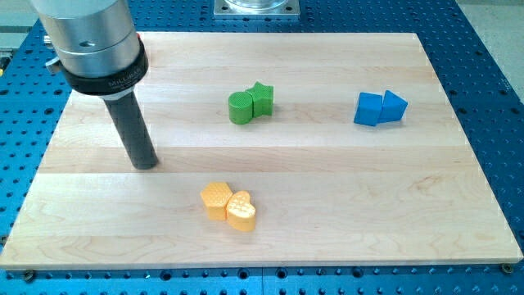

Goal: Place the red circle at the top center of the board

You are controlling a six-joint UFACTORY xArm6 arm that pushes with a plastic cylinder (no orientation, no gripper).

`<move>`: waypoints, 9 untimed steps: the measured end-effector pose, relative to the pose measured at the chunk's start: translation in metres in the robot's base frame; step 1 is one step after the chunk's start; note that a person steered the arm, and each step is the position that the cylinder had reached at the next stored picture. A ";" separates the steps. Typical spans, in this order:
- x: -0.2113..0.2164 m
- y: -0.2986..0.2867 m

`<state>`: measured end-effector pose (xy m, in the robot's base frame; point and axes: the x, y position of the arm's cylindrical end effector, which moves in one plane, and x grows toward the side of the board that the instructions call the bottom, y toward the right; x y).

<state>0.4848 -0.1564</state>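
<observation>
My tip (146, 165) rests on the wooden board (327, 180) at the view's left, with no block touching it. The red circle is mostly hidden: only a thin red sliver (138, 38) shows beside the arm's metal housing (90, 41) near the board's top left corner. Its shape cannot be made out. The tip is well below that sliver and left of all the other blocks.
A green circle (241, 108) and a green star (262, 98) touch each other at the upper centre. Two blue blocks (369, 108) (394, 106) sit together at the upper right. A yellow hexagon (215, 199) and a yellow heart (241, 211) touch at the lower centre.
</observation>
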 end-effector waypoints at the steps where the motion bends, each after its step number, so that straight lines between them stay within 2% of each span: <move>1: 0.000 0.007; 3: 0.000 0.019; 4: -0.001 0.050; 6: -0.035 0.098; 7: -0.036 0.104; 8: 0.002 0.056; 9: 0.020 0.037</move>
<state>0.5052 -0.1189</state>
